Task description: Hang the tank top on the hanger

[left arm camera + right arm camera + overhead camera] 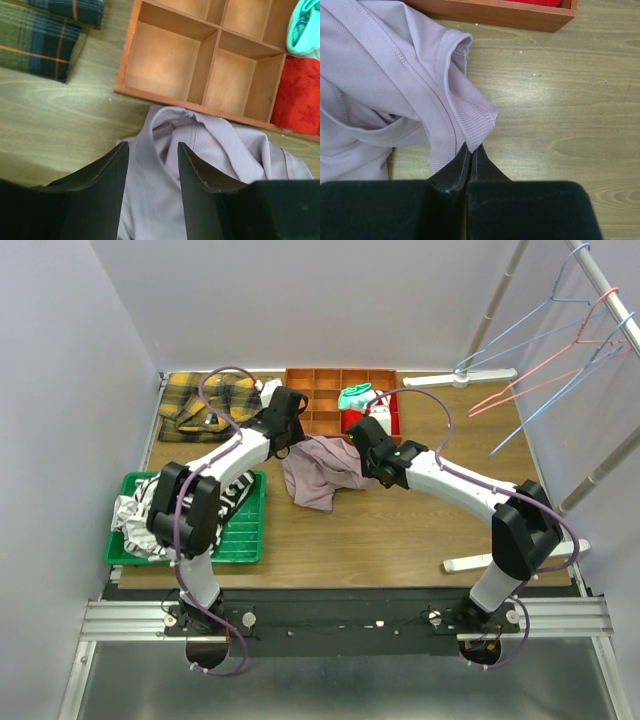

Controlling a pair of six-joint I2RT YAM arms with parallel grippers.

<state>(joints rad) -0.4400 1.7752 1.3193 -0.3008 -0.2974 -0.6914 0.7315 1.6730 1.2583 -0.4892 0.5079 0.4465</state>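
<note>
Most of the tank top (318, 475) is visible in the overhead view between the two wrists bent over it; it lies crumpled on the table (400, 530), just in front of the wooden divider tray (320, 390), well apart from the hanger (500, 336), a light-blue wire one hung among others alike on a rail at the far right, where their hooks are in view. The striped garment (135, 520) in the green tray (245, 530) is partly covered by the left arm. In the left wrist view a teal item (302, 30) and a red item (300, 95) in the tray compartments are cropped and cannot be identified. The left gripper (153, 146) is held partly open, its fingers (100, 185) straddling a raised fold of the top with nothing seen clamped. The right gripper (471, 150) is pressed closed, a hem of the top meeting its tips; whether fabric is nipped between them cannot be told.
</note>
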